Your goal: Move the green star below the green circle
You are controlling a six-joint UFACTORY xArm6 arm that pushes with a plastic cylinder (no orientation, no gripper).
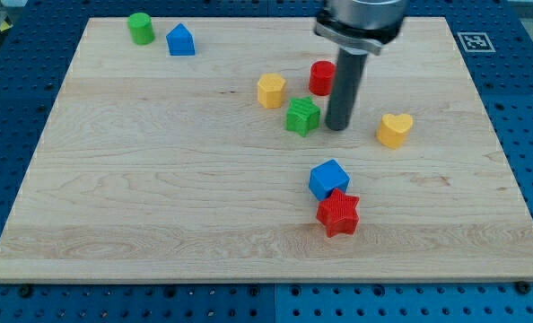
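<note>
The green star (pixel 302 116) lies near the board's middle, a little toward the view's top. The green circle (pixel 141 28) stands far off at the view's top left. My tip (pixel 337 126) rests on the board just to the right of the green star, very close to it or touching its right side. The dark rod rises from the tip to the arm at the view's top.
A blue house-shaped block (pixel 180 40) sits right of the green circle. A yellow hexagon (pixel 271 91) and a red cylinder (pixel 321 78) lie just above the green star. A yellow heart (pixel 394 129) is at the right. A blue cube (pixel 328 178) touches a red star (pixel 338 213) below.
</note>
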